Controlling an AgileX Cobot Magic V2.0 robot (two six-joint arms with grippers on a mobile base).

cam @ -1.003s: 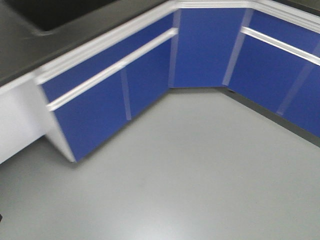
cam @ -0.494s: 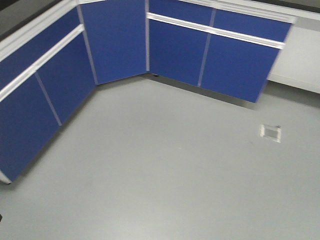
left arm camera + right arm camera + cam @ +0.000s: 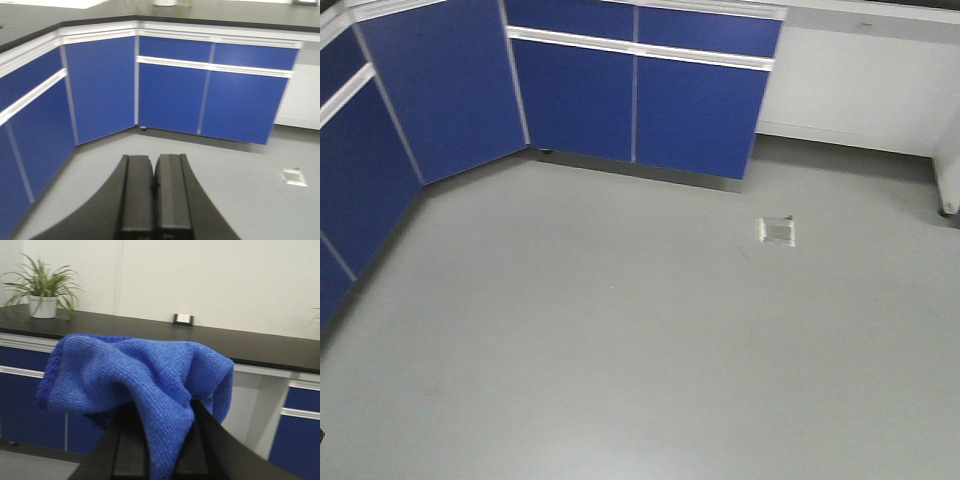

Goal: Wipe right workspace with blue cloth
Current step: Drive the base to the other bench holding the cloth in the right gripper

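Observation:
In the right wrist view the blue cloth bunches over my right gripper, whose black fingers are shut on a fold of it. Behind the cloth runs the right workspace, a long matte black benchtop carrying a small black box with a white face. My left gripper shows in the left wrist view with its two black pads pressed together and nothing between them, hanging over grey floor. Neither gripper appears in the front view.
Blue cabinet doors with white rails line the corner below black benchtops. A potted green plant stands at the benchtop's left end. A small metal floor plate sits in the grey floor. A white panel closes the right.
The front view has swung to the right: the corner cabinets slid leftward, and the floor plate and white panel on the right came further into frame.

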